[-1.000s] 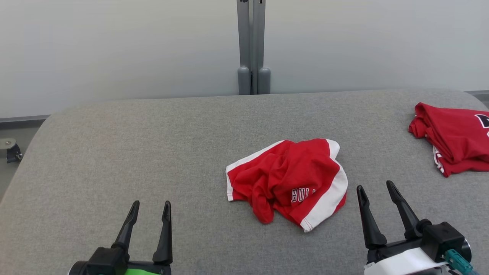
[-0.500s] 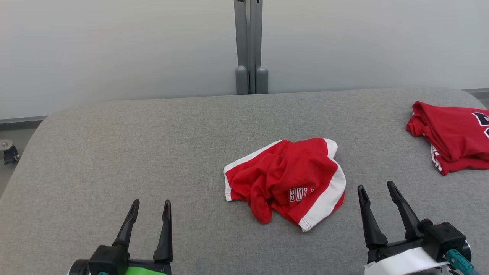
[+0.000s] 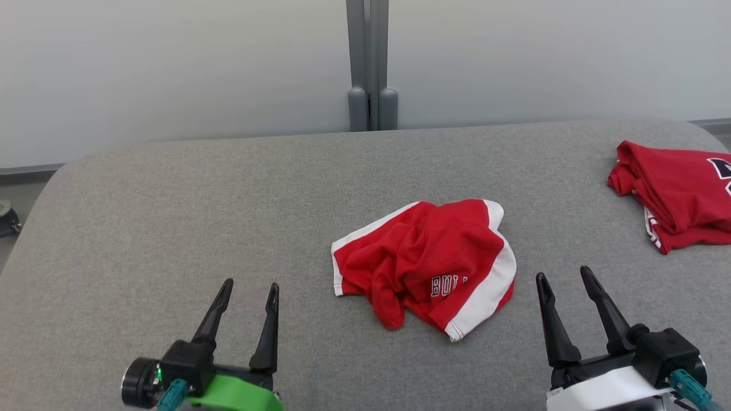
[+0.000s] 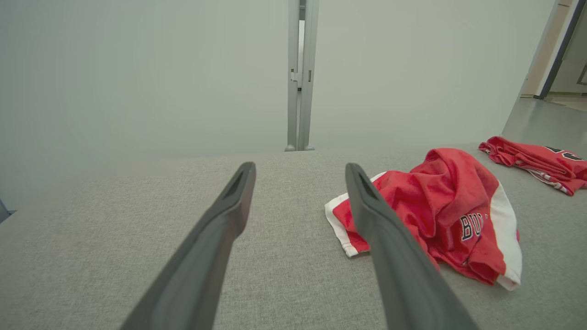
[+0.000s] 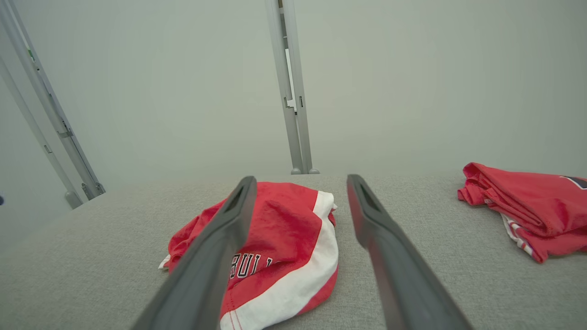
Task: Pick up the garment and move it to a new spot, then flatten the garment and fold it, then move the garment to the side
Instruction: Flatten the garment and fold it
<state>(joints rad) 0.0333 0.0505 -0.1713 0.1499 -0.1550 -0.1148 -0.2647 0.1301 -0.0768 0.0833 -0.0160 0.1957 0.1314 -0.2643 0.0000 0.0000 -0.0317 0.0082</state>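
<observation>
right tool (image 3: 562, 272), fingers spread and empty, sits near the counter's (image 3: 171, 200) front edge, just right of the crumpled garment (image 3: 425, 265). left tool (image 3: 251, 283), also spread and empty, is farther off on its left. the garment lies mid-counter, long axis roughly left-right, so the right arm looks nearer. a shirt (image 3: 674, 194) rests at the right edge.

I work in bright, even, soft light, with no single source I can make out and no glare on the pale wall (image 3: 171, 68). The garment (image 3: 422, 262) lays only a thin, faint shadow on the grey table (image 3: 143, 217). My head view is sharp. In my wrist views my fingers (image 4: 211, 238) loom soft-edged (wide lens), and the posts (image 5: 50, 133) lean near the edges.
</observation>
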